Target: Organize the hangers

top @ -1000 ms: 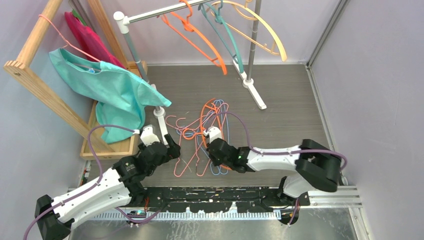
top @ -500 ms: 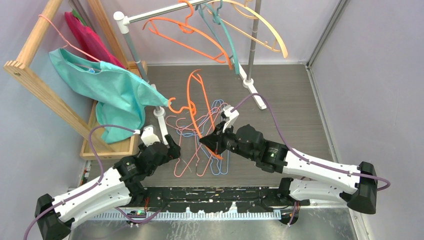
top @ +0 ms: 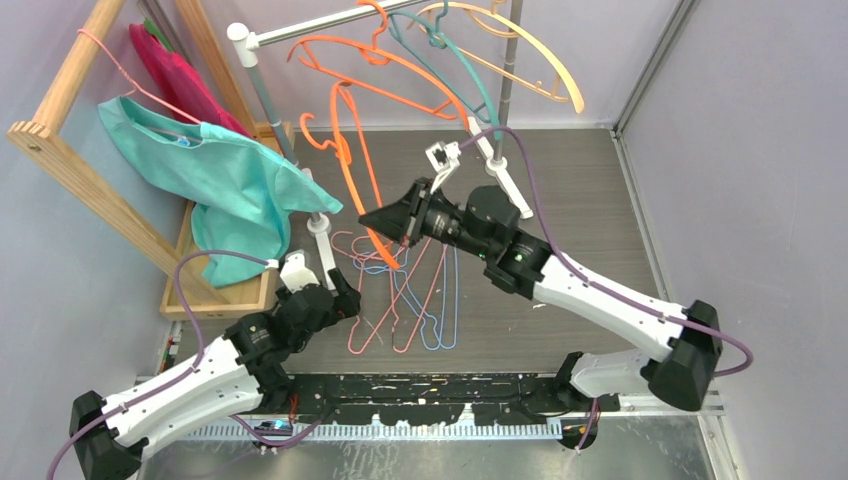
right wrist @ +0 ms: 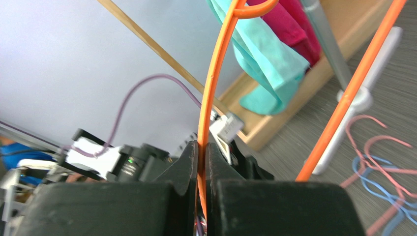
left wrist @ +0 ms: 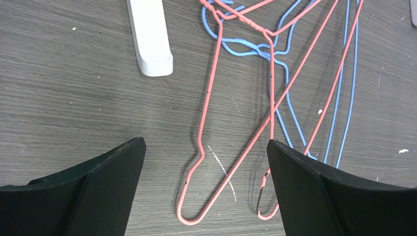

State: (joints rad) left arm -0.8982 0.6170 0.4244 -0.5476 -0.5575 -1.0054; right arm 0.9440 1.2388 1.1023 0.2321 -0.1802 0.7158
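My right gripper is shut on the thin bar of an orange plastic hanger and holds it in the air, hook up and to the left. In the right wrist view the orange hanger runs up from between the closed jaws of the right gripper. Pink and light-blue wire hangers lie tangled on the floor. My left gripper stands open above a pink wire hanger and a blue one. On the silver rail hang an orange hanger, a teal one and a cream one.
A wooden rack at the left carries a teal shirt on a pink wire hanger and a magenta garment. The rail's white feet and near post stand on the floor. Pale lavender walls close the back and right.
The right arm has lifted the orange hanger out of the floor pile, up and toward the back left. The hangers on the rail have swung. The left arm has not moved.
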